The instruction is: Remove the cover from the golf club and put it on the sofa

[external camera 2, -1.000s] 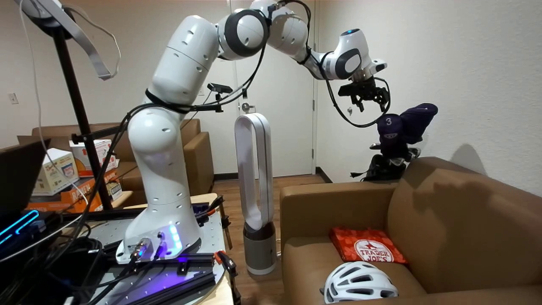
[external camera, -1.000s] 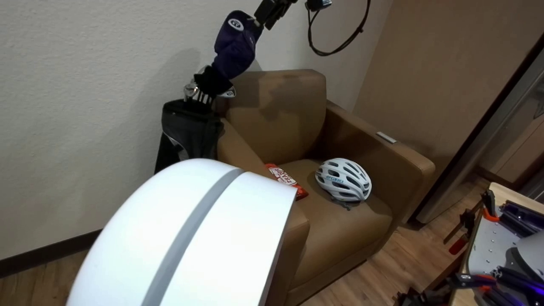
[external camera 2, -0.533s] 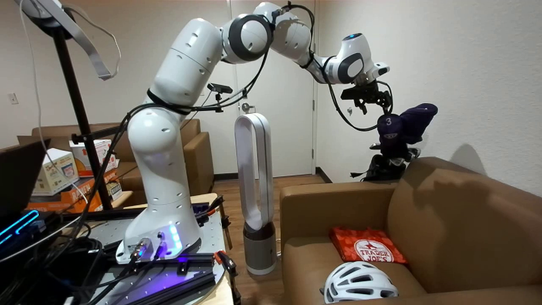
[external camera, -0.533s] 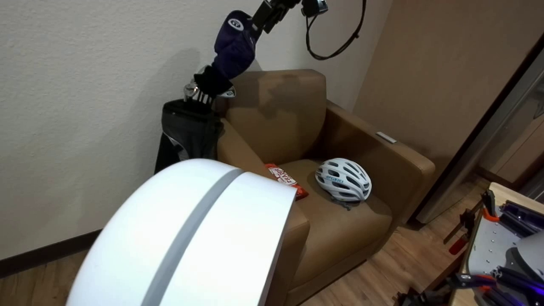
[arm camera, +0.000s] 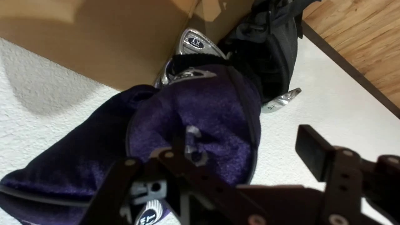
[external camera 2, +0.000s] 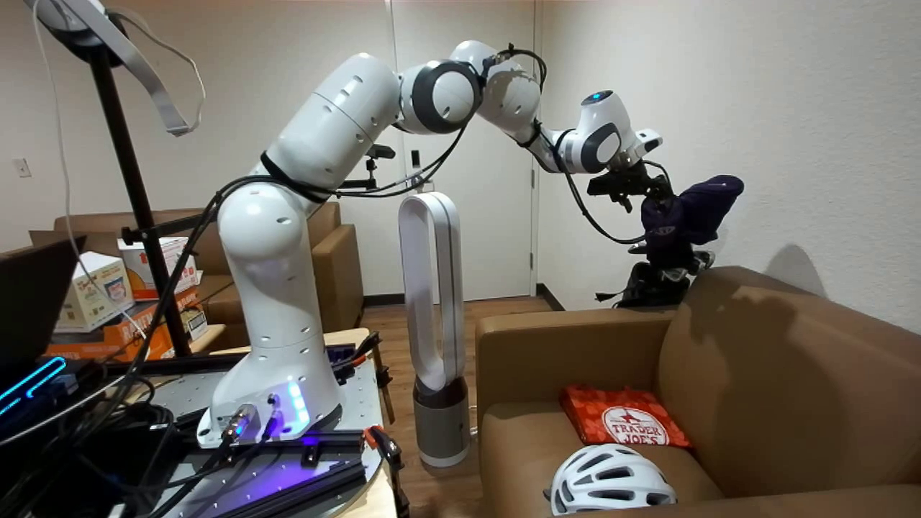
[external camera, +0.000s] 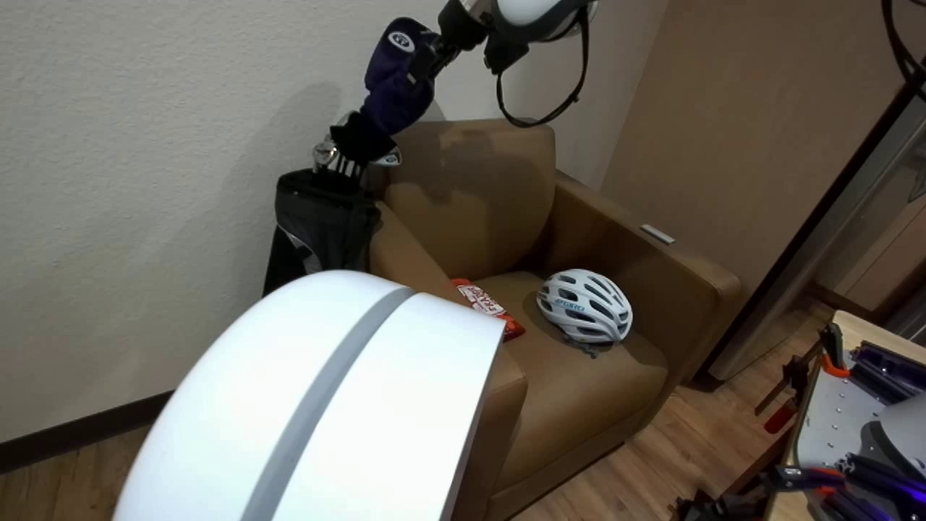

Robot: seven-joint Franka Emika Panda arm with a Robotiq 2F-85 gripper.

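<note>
Two dark navy-purple headcovers sit on the golf clubs. I cannot tell for certain which is the task's cover. The headcover with a numeral [arm camera: 215, 103] fills the middle of the wrist view and shows in an exterior view [external camera 2: 658, 234]. The second headcover [external camera 2: 712, 205] leans toward the wall; it shows at the left of the wrist view [arm camera: 78, 159], and its white logo faces an exterior view [external camera: 391, 54]. My gripper [arm camera: 245, 143] is open at the numeral headcover; one finger lies over it, the other over bare wall. The tan-brown sofa [external camera 2: 748, 367] stands beside the clubs.
The black golf bag [external camera: 325, 210] with several bare irons stands against the sofa's arm. On the seat lie a red bag [external camera 2: 626, 417] and a white helmet [external camera 2: 611, 482]. A white tower fan [external camera 2: 435, 295] stands between the robot's table and the sofa.
My gripper has moved down from above to the level of the headcovers and now overlaps them in both exterior views. The headcovers, sofa and items on the seat have not visibly moved.
</note>
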